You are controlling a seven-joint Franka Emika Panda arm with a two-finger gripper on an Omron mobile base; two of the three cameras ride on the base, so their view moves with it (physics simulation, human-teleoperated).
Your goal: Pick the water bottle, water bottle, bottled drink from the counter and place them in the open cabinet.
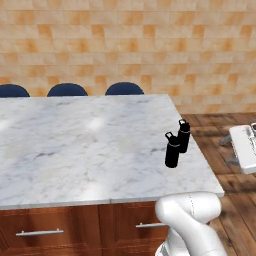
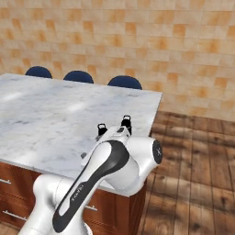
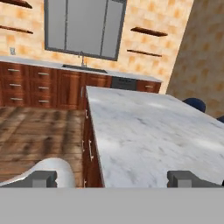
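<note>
Two black water bottles stand close together near the right end of the marble counter [image 1: 75, 140]: one nearer [image 1: 172, 150], one just behind it [image 1: 184, 136]. In the right base view only their caps [image 2: 102, 129] [image 2: 126, 121] peek over my arm's elbow. My gripper [image 1: 226, 151] hovers beyond the counter's right end, to the right of the bottles and apart from them. In the hand view it [image 3: 116, 179] stands open and holds nothing, looking along the counter [image 3: 148, 131]. The bottled drink and the open cabinet are out of view.
Three blue stools [image 1: 67, 90] line the counter's far side. Wooden floor [image 2: 197, 183] lies to its right. My arm's white elbow [image 2: 114, 170] fills the foreground. The hand view shows a far wall with base drawers [image 3: 39, 87], a sink and a window [image 3: 83, 26].
</note>
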